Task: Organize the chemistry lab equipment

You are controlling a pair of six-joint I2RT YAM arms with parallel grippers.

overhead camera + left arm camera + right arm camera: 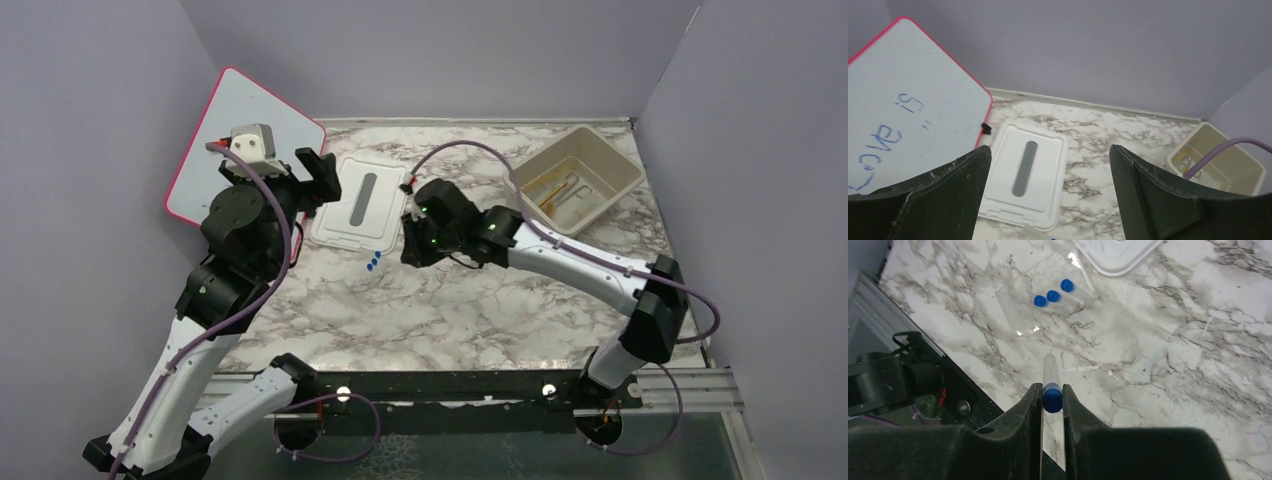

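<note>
Tabletop [480, 310] carries everything; reference is the white lid [365, 205], lying flat. Pink-framed whiteboard [200, 150] leans left of the lid, out of the work. Beige bin [615, 152] sits well right of the lid with tools [560, 190] inside, likely the collection point. Left end effector [1048, 150] hovers high by the whiteboard, jaws wide, empty. Clear rack [1020, 315] just in front of the lid holds three blue-capped tubes [1053, 295]. Right end effector [1052, 387] near it pinches a fourth tube [1050, 367] at the cap, body pointing out, probably for slotting into the rack.

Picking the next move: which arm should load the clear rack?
Right, probably. The right gripper grips a blue-capped tube just short of the clear rack; the left gripper is open, empty, by the whiteboard.
</note>
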